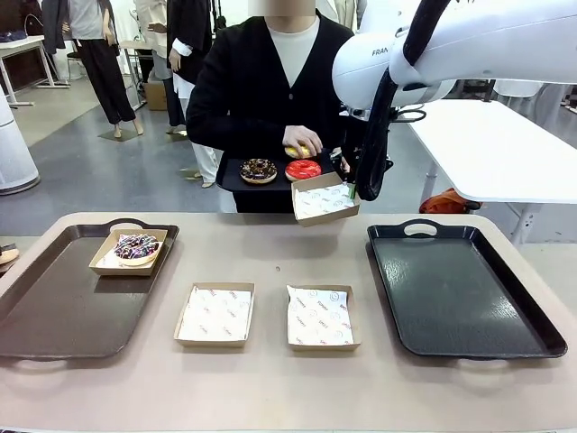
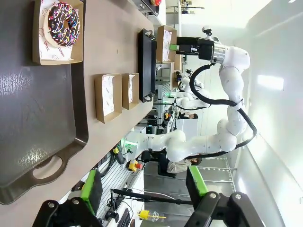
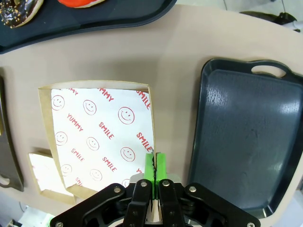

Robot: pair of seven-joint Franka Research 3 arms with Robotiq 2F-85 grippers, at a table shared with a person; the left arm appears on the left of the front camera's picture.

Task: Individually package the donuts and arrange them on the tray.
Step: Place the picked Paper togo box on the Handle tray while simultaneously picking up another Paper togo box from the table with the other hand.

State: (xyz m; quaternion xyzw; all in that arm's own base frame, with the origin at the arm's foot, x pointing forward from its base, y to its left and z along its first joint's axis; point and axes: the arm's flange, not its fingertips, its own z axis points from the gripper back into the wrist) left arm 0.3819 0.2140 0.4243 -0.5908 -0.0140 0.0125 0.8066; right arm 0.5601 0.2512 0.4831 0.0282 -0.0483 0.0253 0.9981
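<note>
Closest to me, the left end effector (image 2: 142, 177) hangs off the near-left corner of the desk (image 1: 270, 253) with its green pads spread wide and nothing between them.

Toward the front edge of the desk, two empty paper boxes (image 1: 215, 314) sit side by side in the middle, both lined with printed paper. They sit between the brown tray (image 1: 45, 307) on the left and the black tray (image 1: 460, 289) on the right.

At the far end of the brown tray, the chocolate donut (image 1: 136, 245) with coloured sprinkles sits in its own box, so that one's packaged.

Further back, the right end effector (image 3: 154, 163) is clamped tight on one side wall of a third box (image 3: 102, 137). It holds that box up off the desk, tilted, above the far edge.

Just behind the box, the person holds a small dark serving tray (image 1: 233, 180). Another sprinkled chocolate donut (image 1: 259, 170) and the red donut (image 1: 303, 169) lie on it unboxed. The person's hand (image 1: 300, 140) rests on the yellow donut (image 1: 302, 152) at the back of that tray, so I only see a sliver of it.
</note>
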